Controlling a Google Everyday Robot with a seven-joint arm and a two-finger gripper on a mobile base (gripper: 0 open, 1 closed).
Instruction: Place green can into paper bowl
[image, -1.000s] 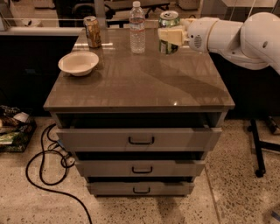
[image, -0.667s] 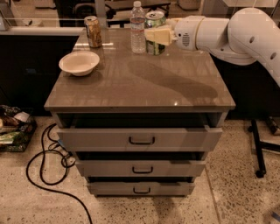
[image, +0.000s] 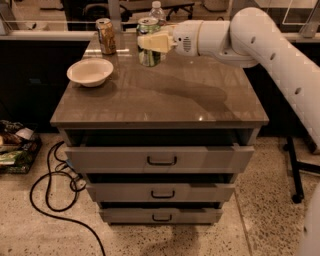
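1. Cabinet (image: 165, 107), brown-topped, fills the middle of the frame; three drawers below, each pulled slightly out.
2. Arm (image: 260, 37), white, reaches in from the right edge across the upper frame.
3. Black cable (image: 47, 187) looped on the floor, lower left.
4. Paper bowl (image: 90, 72) sits upright on the cabinet top's left side, nothing in it.
5. Gripper (image: 147, 43) at upper centre, fingers clamped on the green can (image: 148, 57). Can upright, well right of the bowl; cannot tell if its base touches the top.
6. Gold-brown can (image: 106, 36) stands behind the bowl, upper left.
7. Water bottle (image: 157, 10) behind the green can, mostly hidden.
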